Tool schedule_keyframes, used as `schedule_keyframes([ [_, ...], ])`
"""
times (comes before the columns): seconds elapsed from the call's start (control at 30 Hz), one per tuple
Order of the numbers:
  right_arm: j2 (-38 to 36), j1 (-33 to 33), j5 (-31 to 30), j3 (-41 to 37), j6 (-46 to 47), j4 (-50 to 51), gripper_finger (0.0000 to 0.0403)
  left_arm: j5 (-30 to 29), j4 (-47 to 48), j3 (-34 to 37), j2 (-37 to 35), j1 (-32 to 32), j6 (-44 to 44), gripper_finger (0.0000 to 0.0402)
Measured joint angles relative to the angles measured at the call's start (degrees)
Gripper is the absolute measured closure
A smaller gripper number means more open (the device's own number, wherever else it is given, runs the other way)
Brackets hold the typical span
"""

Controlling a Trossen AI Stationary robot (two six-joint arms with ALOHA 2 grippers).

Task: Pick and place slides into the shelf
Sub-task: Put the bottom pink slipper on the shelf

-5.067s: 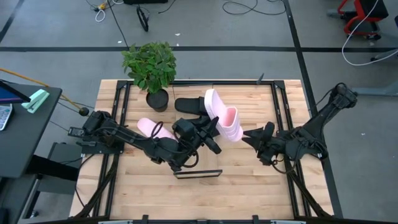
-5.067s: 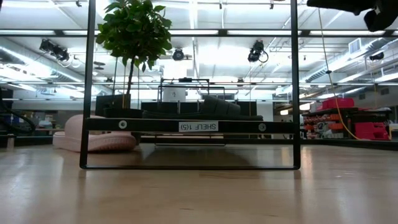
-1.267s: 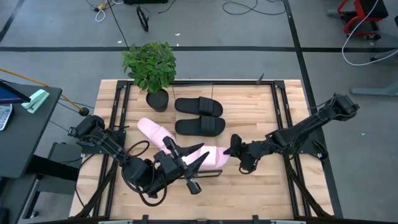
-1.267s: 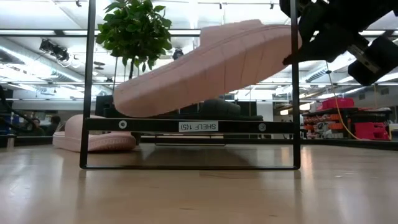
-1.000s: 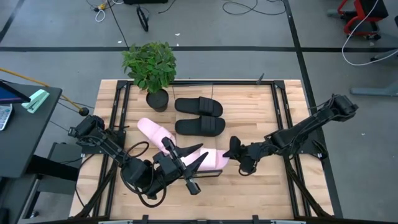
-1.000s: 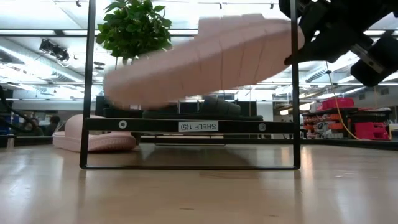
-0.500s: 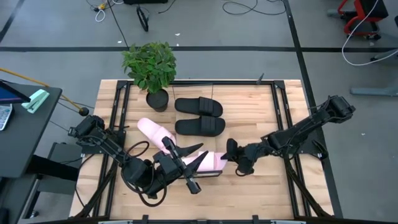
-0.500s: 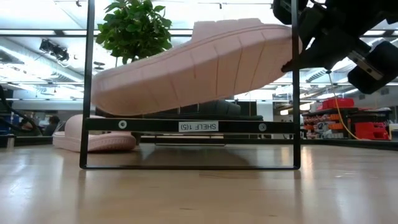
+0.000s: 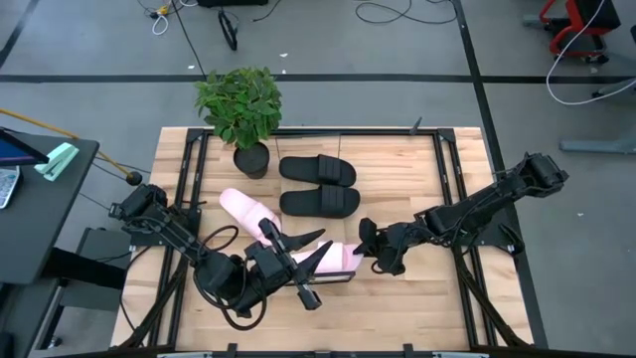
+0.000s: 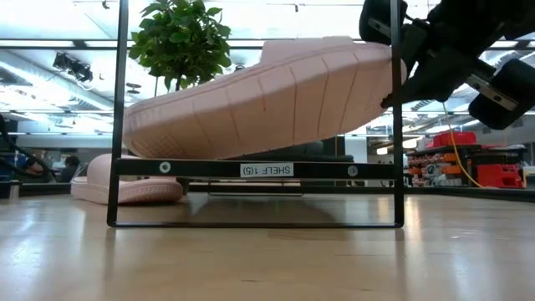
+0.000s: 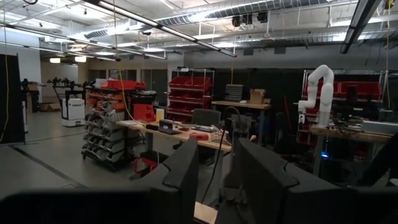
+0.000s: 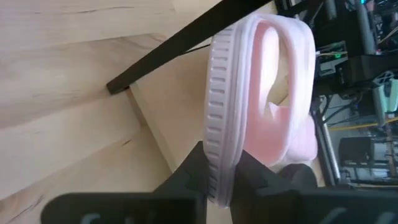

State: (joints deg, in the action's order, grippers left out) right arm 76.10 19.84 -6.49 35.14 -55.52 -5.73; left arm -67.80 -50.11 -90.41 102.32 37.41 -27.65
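Observation:
One pale pink slide (image 9: 341, 257) (image 10: 259, 104) is held sole-down and tilted over the shelf (image 9: 320, 279) (image 10: 259, 170), one long side toward the table's near edge. My right gripper (image 9: 365, 249) is shut on its right end. The slide slopes down to its free end (image 10: 138, 138), just above the shelf's labelled crossbar; I cannot tell whether they touch. My left gripper (image 9: 310, 249) (image 11: 217, 171) stands left of the shelf, pointing slightly upward, open, nothing between its fingers. A second pink slide (image 9: 246, 211) and two black slides (image 9: 318, 171) (image 9: 320, 203) lie sole-down on the table. My right gripper pinches the sole's end nearest to it (image 12: 219, 163) between its two fingers, one on the ribbed underside, one on the footbed side. The fingers come from the table's right, slanting down. The slide is sole-down and tilted, held end high, free end low by the shelf's crossbar.
A potted plant (image 9: 240, 104) stands at the table's far left, next to the black slides. Black frame rails run along the table's left (image 9: 189, 189) and right (image 9: 447, 179) sides. Bare wood lies at the near right (image 9: 417, 308).
My right gripper has turned a little and edged toward the table's left with the pink slide. The slide has tipped and slid along over the shelf; its free end has come down to just above the labelled crossbar, while the held end stays high.

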Motion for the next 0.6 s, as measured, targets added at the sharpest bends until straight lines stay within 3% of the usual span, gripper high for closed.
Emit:
schedule_keyframes([
  [0.6, 5.5, 0.0, -1.2, 0.0, -2.9, 1.1, 0.0369, 0.0, 0.0, 0.0, 0.0, 0.0, 0.0, 0.0286],
])
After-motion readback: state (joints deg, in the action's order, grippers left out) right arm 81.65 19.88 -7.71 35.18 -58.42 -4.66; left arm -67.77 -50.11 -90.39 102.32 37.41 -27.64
